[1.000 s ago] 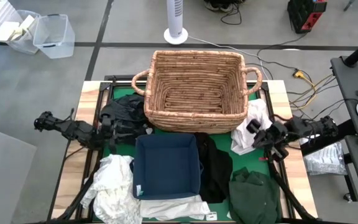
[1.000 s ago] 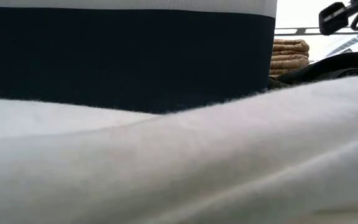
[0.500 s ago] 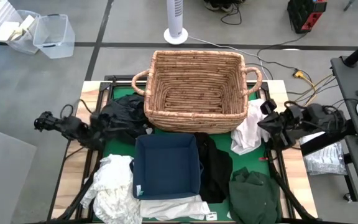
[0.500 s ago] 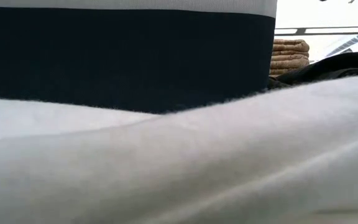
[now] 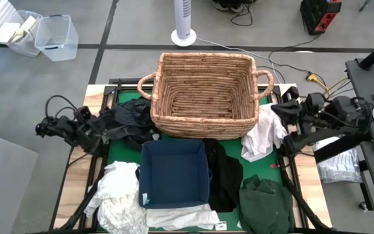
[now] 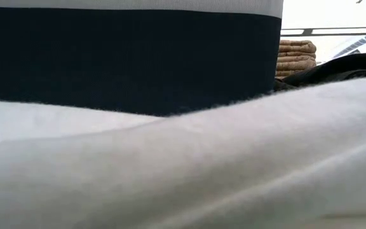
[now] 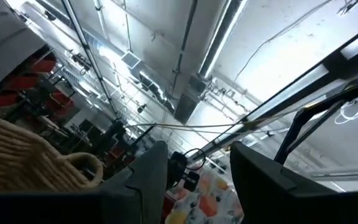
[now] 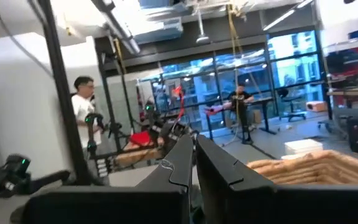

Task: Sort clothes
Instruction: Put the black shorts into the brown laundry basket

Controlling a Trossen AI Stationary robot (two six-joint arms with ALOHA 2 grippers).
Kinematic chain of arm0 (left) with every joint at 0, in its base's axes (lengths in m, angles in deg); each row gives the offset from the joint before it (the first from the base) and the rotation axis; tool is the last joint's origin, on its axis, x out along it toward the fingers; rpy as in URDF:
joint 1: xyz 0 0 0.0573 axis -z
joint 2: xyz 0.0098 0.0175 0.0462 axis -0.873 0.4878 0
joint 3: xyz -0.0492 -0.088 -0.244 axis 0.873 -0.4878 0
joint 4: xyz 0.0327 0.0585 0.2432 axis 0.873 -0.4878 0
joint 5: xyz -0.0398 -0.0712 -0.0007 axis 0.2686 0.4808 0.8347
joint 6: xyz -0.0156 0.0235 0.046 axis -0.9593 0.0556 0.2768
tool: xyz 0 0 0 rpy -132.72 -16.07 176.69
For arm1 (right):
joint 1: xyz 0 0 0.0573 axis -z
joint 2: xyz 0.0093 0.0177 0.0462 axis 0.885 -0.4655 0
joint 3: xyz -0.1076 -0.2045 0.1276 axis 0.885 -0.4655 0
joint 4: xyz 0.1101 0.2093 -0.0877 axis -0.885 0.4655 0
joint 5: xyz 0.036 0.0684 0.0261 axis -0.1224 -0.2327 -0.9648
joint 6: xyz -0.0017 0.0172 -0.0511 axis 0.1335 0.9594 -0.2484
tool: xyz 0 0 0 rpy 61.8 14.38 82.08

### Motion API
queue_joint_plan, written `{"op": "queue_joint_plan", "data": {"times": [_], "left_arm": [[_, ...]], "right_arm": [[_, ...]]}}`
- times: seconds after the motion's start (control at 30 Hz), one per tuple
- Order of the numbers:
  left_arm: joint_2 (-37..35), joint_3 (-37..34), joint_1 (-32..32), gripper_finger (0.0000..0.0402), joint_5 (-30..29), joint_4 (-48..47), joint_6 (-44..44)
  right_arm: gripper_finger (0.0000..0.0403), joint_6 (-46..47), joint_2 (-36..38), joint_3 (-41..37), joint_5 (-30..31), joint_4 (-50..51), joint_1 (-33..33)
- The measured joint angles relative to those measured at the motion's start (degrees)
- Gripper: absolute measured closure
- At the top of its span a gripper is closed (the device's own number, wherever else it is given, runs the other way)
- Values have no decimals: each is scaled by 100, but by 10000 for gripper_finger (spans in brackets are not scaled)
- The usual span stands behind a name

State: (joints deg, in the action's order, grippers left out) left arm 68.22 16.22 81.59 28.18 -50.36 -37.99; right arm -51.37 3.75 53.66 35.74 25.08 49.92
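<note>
Two tools have changed since a second ago: the left tool [image 5: 112, 127] has drawn a black garment [image 5: 130, 119] upward beside the wicker basket [image 5: 203, 96], gripping it, and the right tool [image 5: 283, 110], fingers closed on nothing, has risen toward the basket's right handle. Three white, two black and one green garment [image 5: 265, 201] show around the blue bin [image 5: 174, 173] on the tabletop [image 5: 304, 107]. No writing is readable.

Bin [image 5: 174, 172] before basket [image 5: 204, 94], clothes [image 5: 119, 195] around
</note>
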Motion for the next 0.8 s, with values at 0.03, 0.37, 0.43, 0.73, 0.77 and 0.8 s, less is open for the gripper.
{"op": "queue_joint_plan", "data": {"times": [0.03, 0.37, 0.43, 0.73, 0.77, 0.8], "left_arm": [[1, 0, -1, 247, -24, 17, 1], [197, 0, -1, 247, -1834, 2, -670], [284, 0, -1, 247, -1832, -34, -845], [1235, 463, 1, 248, -1436, -223, -789], [1374, 640, 0, 248, -1430, -421, -686], [1495, 835, 1, 248, -1428, -719, -574]], "right_arm": [[390, -45, -15, 74, 7, -3, 0], [390, -746, -3, 670, 10, 250, 0], [390, -1003, -9, 715, 12, 330, 0], [390, -1711, -18, 699, 4, 434, 0], [390, -1665, -18, 699, 4, 434, 0], [390, -1569, -18, 699, 4, 434, 0]]}}
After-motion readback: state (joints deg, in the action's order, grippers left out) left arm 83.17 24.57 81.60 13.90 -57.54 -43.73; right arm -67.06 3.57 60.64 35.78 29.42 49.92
